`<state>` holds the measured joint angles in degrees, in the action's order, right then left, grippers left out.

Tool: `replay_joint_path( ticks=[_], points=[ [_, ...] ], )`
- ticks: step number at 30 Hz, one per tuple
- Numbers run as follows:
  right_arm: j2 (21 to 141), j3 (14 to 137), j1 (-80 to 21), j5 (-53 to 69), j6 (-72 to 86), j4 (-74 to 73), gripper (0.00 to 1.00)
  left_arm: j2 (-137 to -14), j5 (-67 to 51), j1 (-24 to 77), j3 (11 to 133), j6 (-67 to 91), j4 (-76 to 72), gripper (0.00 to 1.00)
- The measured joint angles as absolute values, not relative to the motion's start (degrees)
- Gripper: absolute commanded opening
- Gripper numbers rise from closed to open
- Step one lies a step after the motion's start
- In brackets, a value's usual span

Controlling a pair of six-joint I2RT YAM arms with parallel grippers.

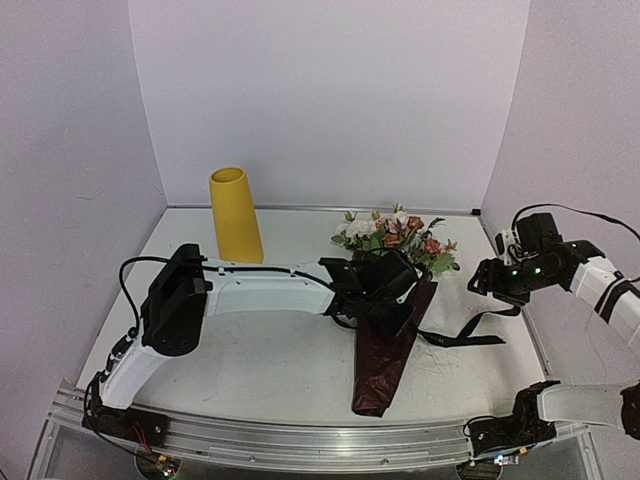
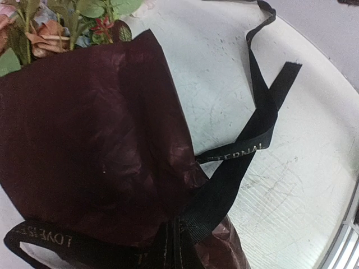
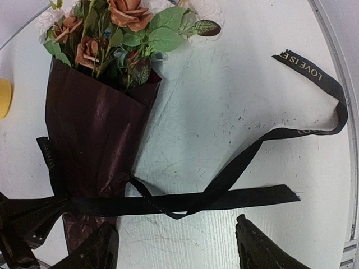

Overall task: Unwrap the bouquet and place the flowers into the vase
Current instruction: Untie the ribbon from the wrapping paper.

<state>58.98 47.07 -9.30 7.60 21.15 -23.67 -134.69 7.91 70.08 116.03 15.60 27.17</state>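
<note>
- Bouquet (image 1: 385, 345) lay right of centre on the bench (image 1: 280, 360), blooms toward the far edge, tip toward the near edge; the vase (image 1: 235, 215) stood well apart, far-left.
- Left gripper (image 1: 385, 290) was closed at the tied waist; what it pinched was hidden.
- Right gripper (image 3: 175, 224) hung wide open and empty over the loose ribbon (image 3: 224, 196) tails.
- Best to pin the wrap and draw one tail straight out, sparing the stems.

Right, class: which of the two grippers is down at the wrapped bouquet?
The left gripper: it is shut, right over the bouquet near its black ribbon. The right gripper stands open, off to the side, holding nothing.
</note>
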Motion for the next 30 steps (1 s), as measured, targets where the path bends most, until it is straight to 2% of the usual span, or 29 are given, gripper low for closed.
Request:
replay_joint_path(
  ticks=[7, 15, 17, 20, 21, 24, 27, 30],
  points=[
    [60.2, 47.1, -9.3, 9.3, 21.0, -22.4, 0.72, -126.4, 15.8, 70.1, 108.7, 18.1, 26.6, 0.0],
    [63.4, 47.1, -9.3, 11.7, 21.0, -20.7, 0.71, -111.9, 28.9, 67.4, 88.6, 27.5, 26.8, 0.0],
    [63.9, 47.1, -9.3, 12.5, 21.0, -20.3, 0.71, -107.6, 30.8, 65.2, 83.1, 30.8, 27.0, 0.03],
    [64.4, 47.1, -9.3, 13.5, 21.0, -19.6, 0.71, -103.0, 32.7, 62.2, 77.6, 36.0, 27.5, 0.25],
    [64.5, 47.1, -9.3, 13.8, 21.0, -19.4, 0.71, -101.8, 33.3, 61.2, 76.2, 37.4, 27.7, 0.38],
    [64.7, 47.1, -9.3, 14.4, 21.1, -19.1, 0.71, -99.2, 34.2, 59.2, 72.3, 44.3, 28.1, 0.63],
    [64.7, 47.0, -9.3, 14.8, 21.2, -18.7, 0.71, -98.7, 33.7, 58.0, 70.4, 49.6, 29.1, 0.76],
    [64.7, 46.5, -9.3, 15.3, 21.3, -18.0, 0.71, -99.6, 31.3, 57.4, 70.9, 52.0, 29.9, 0.79]
  ],
)
